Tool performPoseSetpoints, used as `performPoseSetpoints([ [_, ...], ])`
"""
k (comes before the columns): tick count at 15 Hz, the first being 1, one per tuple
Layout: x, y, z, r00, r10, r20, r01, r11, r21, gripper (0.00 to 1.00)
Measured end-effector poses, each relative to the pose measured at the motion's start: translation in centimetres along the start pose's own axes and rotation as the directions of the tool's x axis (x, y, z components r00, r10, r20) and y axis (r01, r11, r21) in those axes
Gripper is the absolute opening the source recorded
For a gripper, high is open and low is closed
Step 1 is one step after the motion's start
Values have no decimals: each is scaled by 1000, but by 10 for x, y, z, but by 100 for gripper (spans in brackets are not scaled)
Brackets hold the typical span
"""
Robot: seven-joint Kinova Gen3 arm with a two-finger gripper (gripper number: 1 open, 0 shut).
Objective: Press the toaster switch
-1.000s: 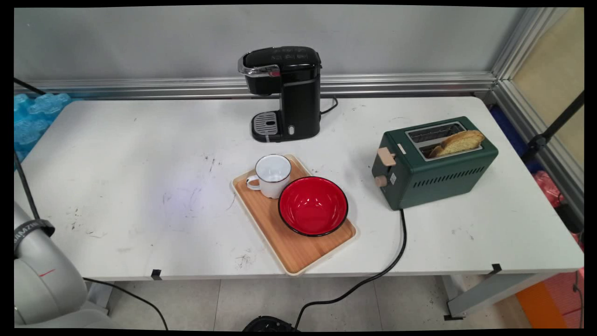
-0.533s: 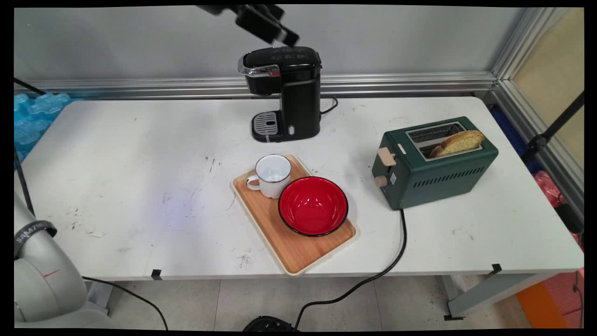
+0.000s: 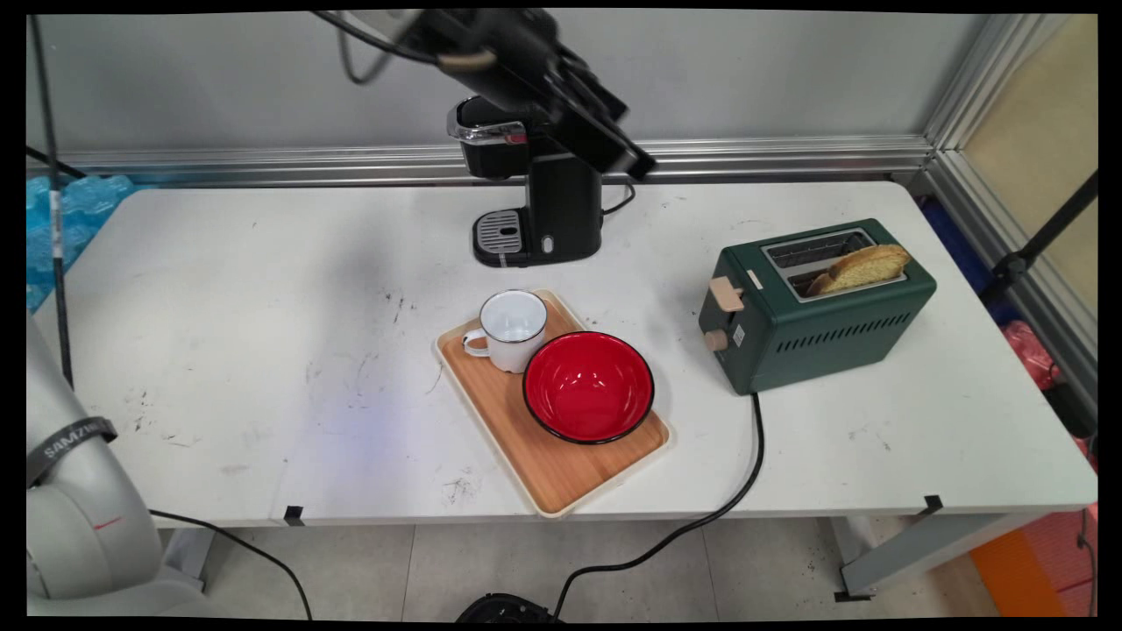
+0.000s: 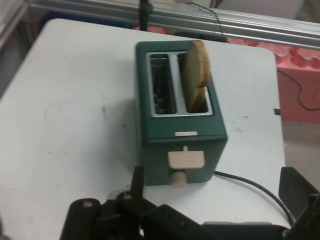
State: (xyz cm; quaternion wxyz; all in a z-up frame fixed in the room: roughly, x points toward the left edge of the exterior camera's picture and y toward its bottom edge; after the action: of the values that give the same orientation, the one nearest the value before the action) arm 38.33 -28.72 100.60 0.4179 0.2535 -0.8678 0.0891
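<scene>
A green toaster [image 4: 180,125] holds a bread slice [image 4: 194,67] upright in one slot. The gripper [image 3: 614,145] hangs high, fingers [image 4: 295,187] spread wide and empty, above the desk [image 3: 263,350].

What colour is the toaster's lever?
Beige, on the dark green toaster; the lever shows best in the hand view.

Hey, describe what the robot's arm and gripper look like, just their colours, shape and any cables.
The gripper is black, an angular linkage with two fingers. Thin black cables loop from the arm near it, and another hangs down at the left. The arm's big rounded link is white, with a lettered dark band.
</scene>
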Motion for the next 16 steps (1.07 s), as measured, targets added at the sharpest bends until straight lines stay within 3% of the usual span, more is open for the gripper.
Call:
performPoseSetpoints([
  [3,6,9,38,1000,0,30,0,1000,-18,100],
  [9,9,15,110,996,-10,92,11,1000,-14,100],
  [10,8,16,121,995,-12,102,13,1000,-13,0],
  [16,6,19,171,989,-22,149,22,1000,5,0],
])
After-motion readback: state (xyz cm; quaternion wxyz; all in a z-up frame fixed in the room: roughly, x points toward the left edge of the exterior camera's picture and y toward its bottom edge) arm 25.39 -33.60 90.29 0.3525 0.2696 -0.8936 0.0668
